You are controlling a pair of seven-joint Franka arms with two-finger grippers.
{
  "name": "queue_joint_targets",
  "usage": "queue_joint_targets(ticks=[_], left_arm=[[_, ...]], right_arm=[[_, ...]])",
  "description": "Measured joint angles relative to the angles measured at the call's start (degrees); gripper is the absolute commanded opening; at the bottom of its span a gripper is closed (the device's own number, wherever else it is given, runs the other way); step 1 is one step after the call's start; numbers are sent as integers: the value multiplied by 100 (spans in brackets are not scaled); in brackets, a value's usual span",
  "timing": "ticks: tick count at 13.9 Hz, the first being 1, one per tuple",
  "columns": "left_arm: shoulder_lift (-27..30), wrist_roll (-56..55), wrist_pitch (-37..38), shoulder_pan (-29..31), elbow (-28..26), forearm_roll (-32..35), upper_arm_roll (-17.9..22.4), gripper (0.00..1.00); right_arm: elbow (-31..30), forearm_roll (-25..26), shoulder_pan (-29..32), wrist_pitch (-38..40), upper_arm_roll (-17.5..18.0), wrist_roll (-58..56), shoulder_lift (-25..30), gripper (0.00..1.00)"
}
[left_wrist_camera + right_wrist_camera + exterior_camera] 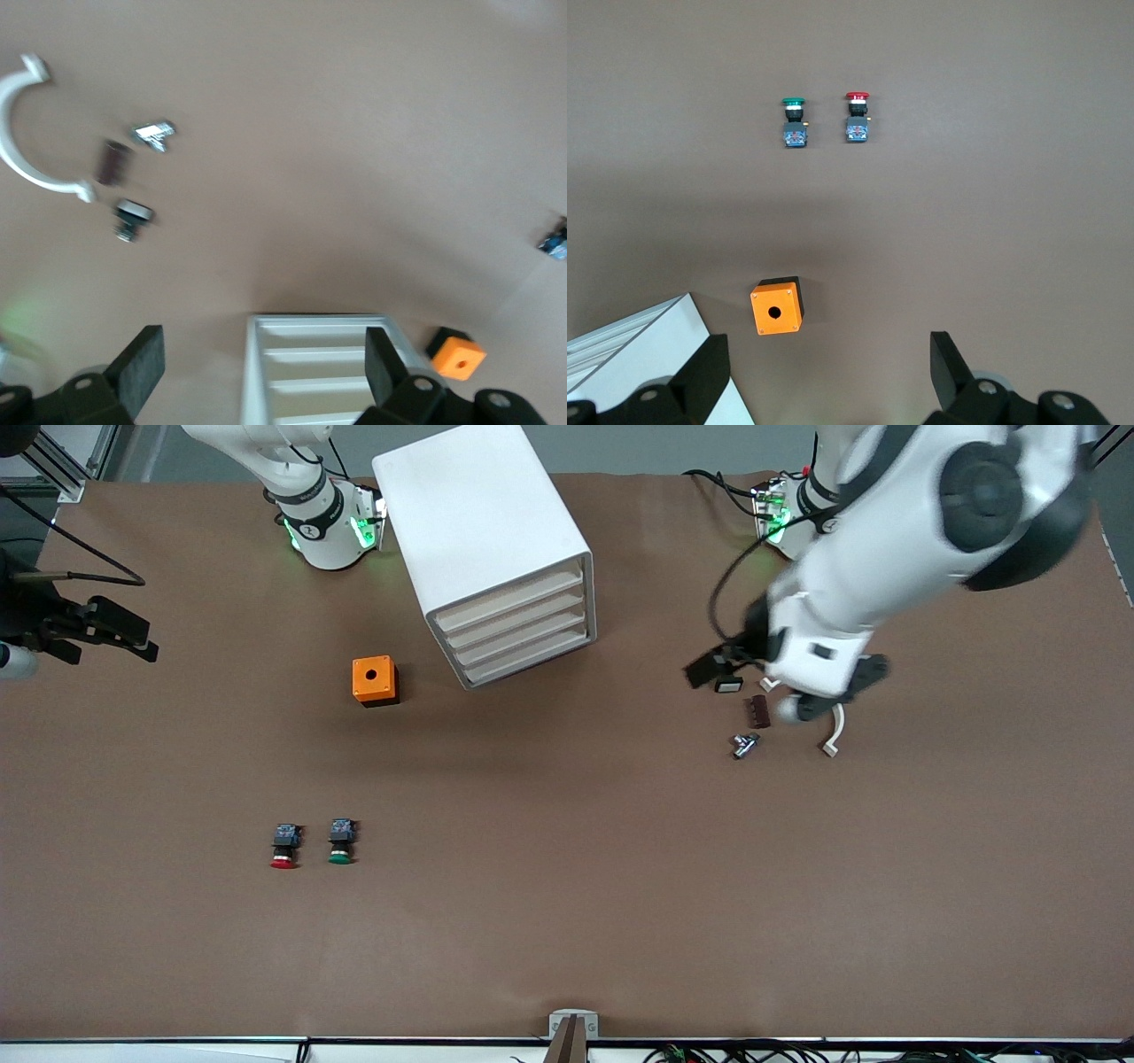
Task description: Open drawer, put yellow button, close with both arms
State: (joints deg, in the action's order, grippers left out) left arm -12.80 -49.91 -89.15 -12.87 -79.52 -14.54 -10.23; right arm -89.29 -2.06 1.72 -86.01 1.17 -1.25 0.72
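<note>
- Looking for the yellow button, you will not find it in any view. Only a red-capped push-button point(283, 848) and a green-capped push-button point(341, 841) lie on the brown table point(567, 921), nearer to the front camera than the orange square box with a round hole point(375, 679).
- The topmost cream-fronted drawer point(514, 598) of the big white box cabinet point(478, 505) looks shut, like the three below it. I judge that the button is either inside or hidden, so please check this first.
- The left gripper point(722, 666) hangs released and empty over the table, between the cabinet and a white curved clip point(833, 735) with some small parts beside it.
- The right gripper point(111, 631) is also released and empty, and waits over the right arm's end of the table.
- If you must open the drawer, aim only at the top front and pull straight along its slide. Steady the cabinet with the other arm, because it may slip.
- No brand, label or writing can be read.
</note>
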Motion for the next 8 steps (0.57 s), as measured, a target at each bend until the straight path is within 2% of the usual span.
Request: queue_joint_targets(ticks=[8], left_arm=[[144,2211,157,1546,-29,108,10,99]], right_arm=[[3,-56,9,-19,-25,-52,99,100]])
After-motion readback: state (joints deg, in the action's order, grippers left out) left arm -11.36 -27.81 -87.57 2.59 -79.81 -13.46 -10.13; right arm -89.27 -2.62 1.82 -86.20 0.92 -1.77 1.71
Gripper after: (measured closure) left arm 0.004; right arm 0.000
